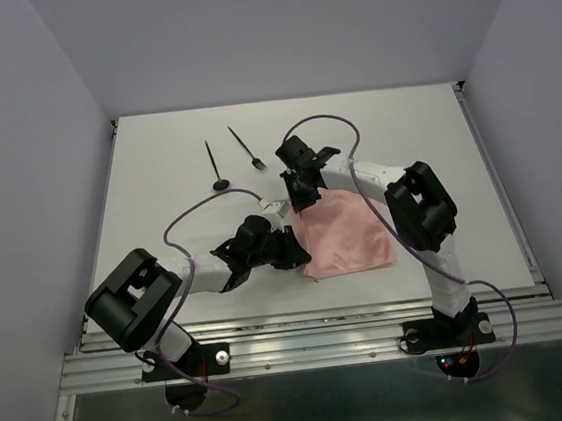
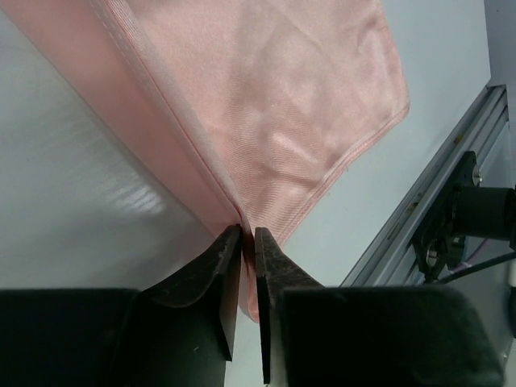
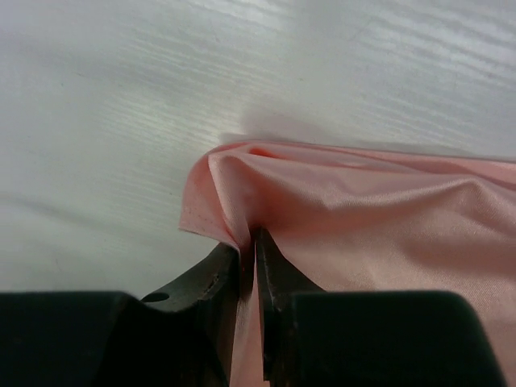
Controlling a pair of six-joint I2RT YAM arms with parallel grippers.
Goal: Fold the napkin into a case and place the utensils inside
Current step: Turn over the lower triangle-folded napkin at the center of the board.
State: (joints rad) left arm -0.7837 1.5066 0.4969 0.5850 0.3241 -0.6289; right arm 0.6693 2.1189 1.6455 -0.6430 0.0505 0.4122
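The left claw (image 2: 248, 235) is nearly closed, pinching the napkin (image 2: 282, 105) at its folded edge. The right claw (image 3: 250, 242) nips a bunched corner likewise. The cloth lies on the counter (image 1: 159, 193). It looks thin, limp and probably slippery, so hemmed corners grip best. Fork (image 1: 246, 150) and spoon (image 1: 215, 167) lie well apart from it.

One napkin (image 1: 349, 233), one fork (image 1: 246, 149), one spoon (image 1: 215, 167)
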